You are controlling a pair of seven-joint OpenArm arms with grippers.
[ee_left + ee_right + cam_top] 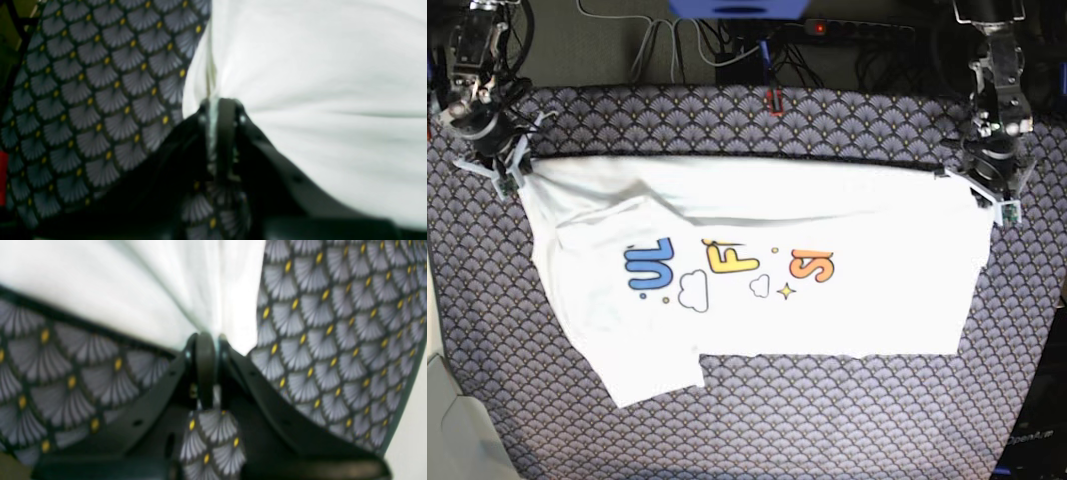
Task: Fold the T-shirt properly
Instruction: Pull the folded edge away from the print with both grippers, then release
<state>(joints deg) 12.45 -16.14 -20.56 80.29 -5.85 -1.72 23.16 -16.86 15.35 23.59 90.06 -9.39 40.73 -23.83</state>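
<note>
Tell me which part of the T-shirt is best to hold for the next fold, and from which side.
The T-shirt lies stretched across the patterned tablecloth, its far edge taut. Probably best are that edge's two corners, each approached from its outer side. The left end effector and right end effector are already shut on them, the cloth fanning from each pinch.

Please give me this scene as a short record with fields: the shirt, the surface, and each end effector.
shirt: white T-shirt, printed side up, stretched between the two arms along its far edge, one sleeve lying toward the near side
print: partly folded over, only parts of the blue, yellow and orange letters show
surface: table cover with a grey fan pattern and yellow dots
left end effector: shut on the T-shirt, at the base view's right
right end effector: shut on the T-shirt, at the base view's left
</note>
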